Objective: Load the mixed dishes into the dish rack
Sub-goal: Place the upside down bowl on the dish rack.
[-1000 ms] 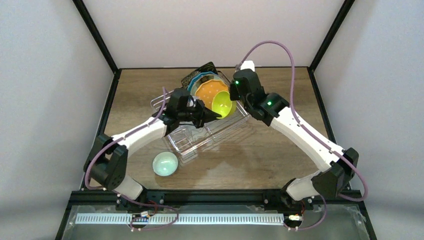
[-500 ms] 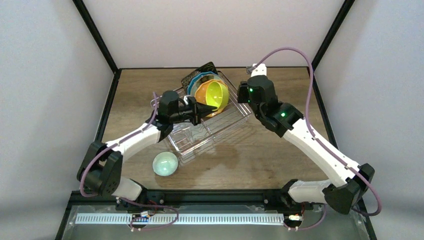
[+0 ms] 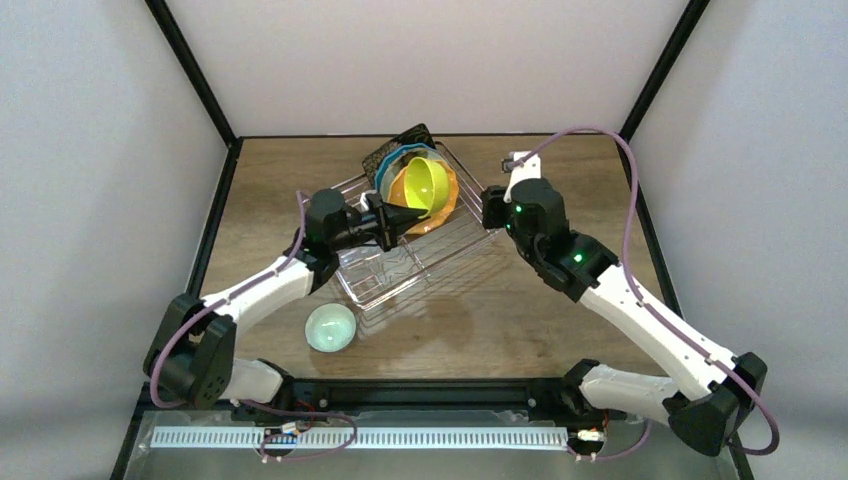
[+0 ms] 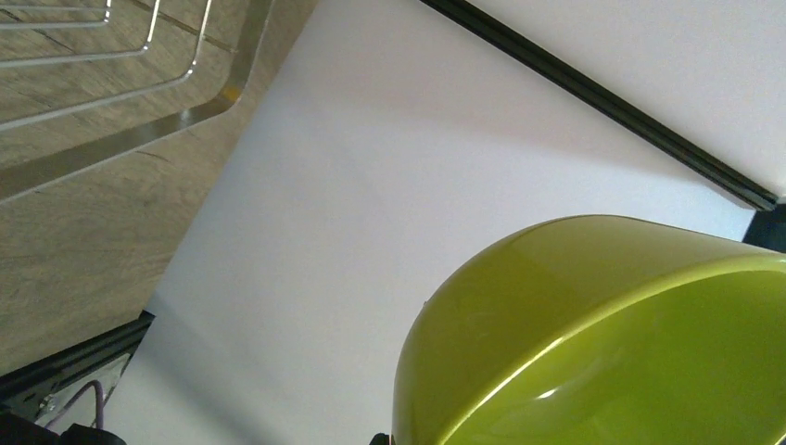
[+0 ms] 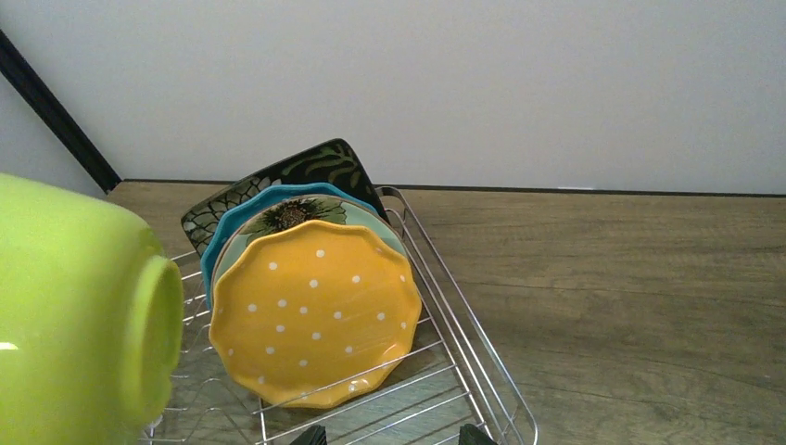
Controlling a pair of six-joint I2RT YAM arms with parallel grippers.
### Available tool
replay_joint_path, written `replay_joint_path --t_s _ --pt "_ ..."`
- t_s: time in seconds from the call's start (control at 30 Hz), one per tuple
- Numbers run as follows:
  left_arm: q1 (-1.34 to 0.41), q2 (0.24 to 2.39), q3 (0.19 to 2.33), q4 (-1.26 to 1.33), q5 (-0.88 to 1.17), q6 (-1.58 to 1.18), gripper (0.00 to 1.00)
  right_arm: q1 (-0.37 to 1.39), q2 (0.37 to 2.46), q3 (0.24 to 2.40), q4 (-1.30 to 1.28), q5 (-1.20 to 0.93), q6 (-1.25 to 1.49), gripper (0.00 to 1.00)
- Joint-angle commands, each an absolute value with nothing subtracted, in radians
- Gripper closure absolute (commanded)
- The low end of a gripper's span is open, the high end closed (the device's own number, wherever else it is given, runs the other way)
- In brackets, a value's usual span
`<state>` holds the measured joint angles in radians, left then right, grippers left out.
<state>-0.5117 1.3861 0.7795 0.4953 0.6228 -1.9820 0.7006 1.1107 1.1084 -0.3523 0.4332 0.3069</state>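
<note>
Wooden tabletop carries the silvery wire dish rack [image 3: 395, 275]. Left gripper [image 3: 405, 215] clamps the small yellow-green bowl [image 3: 425, 185], tipped on edge over the rack, likely to slot beside the orange white-dotted plate [image 5: 315, 320]. Right gripper [image 5: 394, 434] gapes empty alongside.

Yellow-green bowl [image 3: 425, 187] farther back, closer to the orange plate [image 5: 298, 315]; right arm [image 3: 560, 250] off rightward.

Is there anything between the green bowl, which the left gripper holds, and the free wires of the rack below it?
Nothing visible. The left gripper holds the bowl right in front of the orange plate; the dish rack wires beneath it look bare. The right gripper stands open beside the rack.
</note>
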Motion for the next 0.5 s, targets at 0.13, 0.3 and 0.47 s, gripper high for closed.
replay_joint_path --t_s 0.13,0.3,0.47 --pt "-0.509 1.325 0.756 0.537 0.627 -1.966 0.97 0.699 1.032 1.070 -0.294 0.364 0.305 0.18" --pt "-0.507 1.370 0.925 0.176 0.614 -1.609 0.97 0.699 1.013 1.080 -0.314 0.342 0.300 0.18" --pt "-0.502 1.446 1.189 -0.297 0.419 -1.145 0.97 0.700 1.022 1.136 -0.380 0.341 0.289 0.18"
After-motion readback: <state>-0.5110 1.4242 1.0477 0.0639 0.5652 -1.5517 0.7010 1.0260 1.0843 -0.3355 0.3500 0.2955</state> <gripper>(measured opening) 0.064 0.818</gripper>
